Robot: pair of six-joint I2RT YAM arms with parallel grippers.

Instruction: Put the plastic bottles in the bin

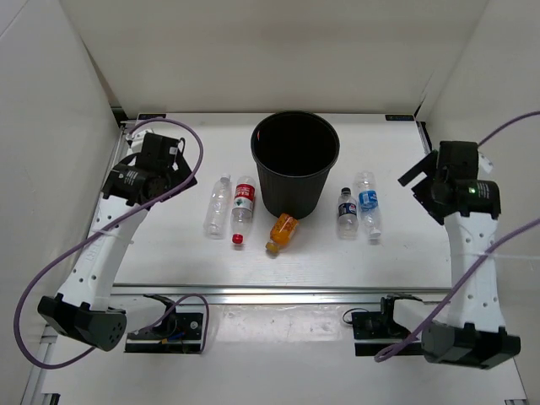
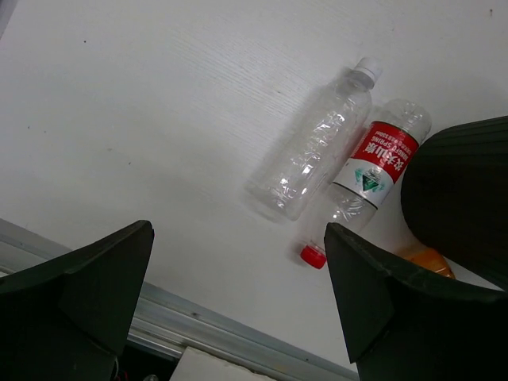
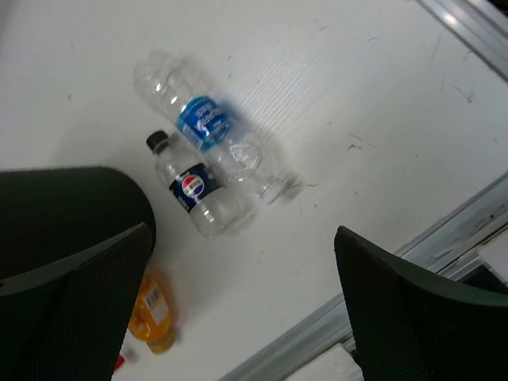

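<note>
The black bin (image 1: 292, 187) stands upright at the table's middle back. All five bottles lie on the table. Left of the bin are the plain clear bottle (image 1: 217, 206) and the red-label bottle (image 1: 243, 208). The orange-filled bottle (image 1: 282, 233) lies at the bin's front. Right of it are a small blue-label bottle (image 1: 347, 213) and a longer one (image 1: 369, 205). My left gripper (image 1: 179, 171) is open and empty, above and left of the clear bottle (image 2: 317, 147) and the red-label bottle (image 2: 369, 171). My right gripper (image 1: 420, 180) is open and empty, right of the blue-label bottles (image 3: 210, 127) (image 3: 194, 190).
A metal rail (image 1: 287, 293) runs along the table's near edge, with the arm bases in front of it. White walls close the left, back and right sides. The bin also shows in the left wrist view (image 2: 460, 190) and the right wrist view (image 3: 63, 198), with the orange bottle (image 3: 151, 313) beside it.
</note>
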